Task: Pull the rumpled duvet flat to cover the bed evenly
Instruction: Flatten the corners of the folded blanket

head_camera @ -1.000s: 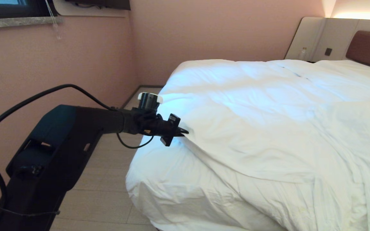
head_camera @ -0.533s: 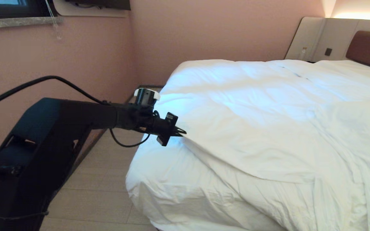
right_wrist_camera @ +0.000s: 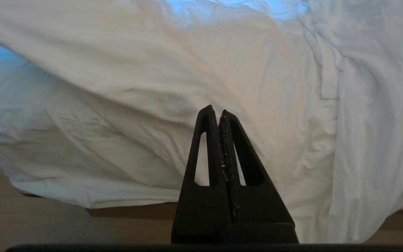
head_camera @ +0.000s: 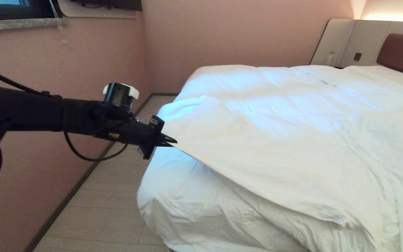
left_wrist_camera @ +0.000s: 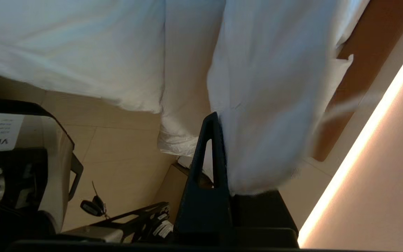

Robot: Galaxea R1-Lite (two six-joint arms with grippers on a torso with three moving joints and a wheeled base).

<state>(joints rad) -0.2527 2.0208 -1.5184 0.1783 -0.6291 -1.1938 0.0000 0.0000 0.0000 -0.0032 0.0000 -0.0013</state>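
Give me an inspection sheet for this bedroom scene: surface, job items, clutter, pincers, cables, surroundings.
Surface: bed, white sheet bare at the near corner.
Job's things: duvet wrinkled, its corner lifted off the bed toward the wall side.
Clutter: nothing seen on the bed.
Pincers: left pincer shut on the duvet corner, held just inside the bed's edge; right pincer shut, empty, pointing at the bedding.
Cables: black cable loops under the left wrist.
Surroundings: pink wall, tiled floor, brown headboard, window sill.
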